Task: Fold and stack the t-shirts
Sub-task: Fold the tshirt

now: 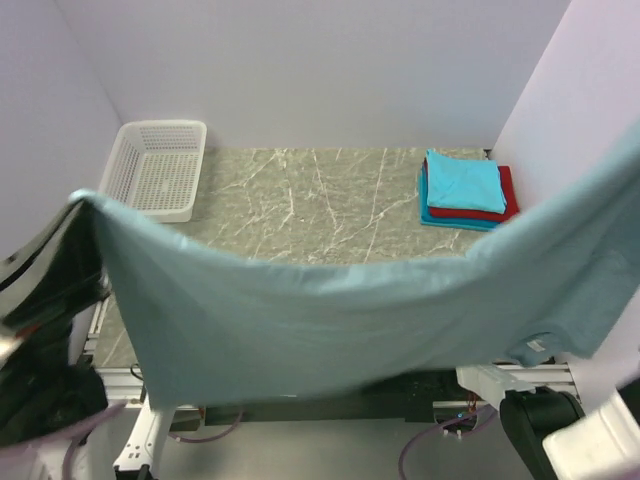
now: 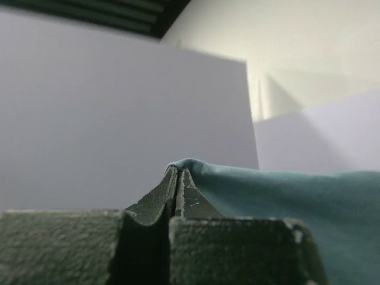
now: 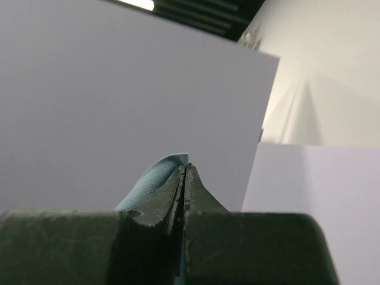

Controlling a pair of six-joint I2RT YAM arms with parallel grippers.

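One grey-blue t-shirt point(image 1: 330, 320) stretched aloft, three folded t-shirts point(image 1: 465, 185) stacked, one basket point(image 1: 165, 125)

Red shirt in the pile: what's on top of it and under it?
A turquoise shirt lies on the red shirt, a teal shirt beneath. Most of both lower ones is covered.

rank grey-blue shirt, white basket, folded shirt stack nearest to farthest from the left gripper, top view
1. grey-blue shirt, its corner pinched in the left gripper.
2. white basket, far left of the table.
3. folded shirt stack, far right.
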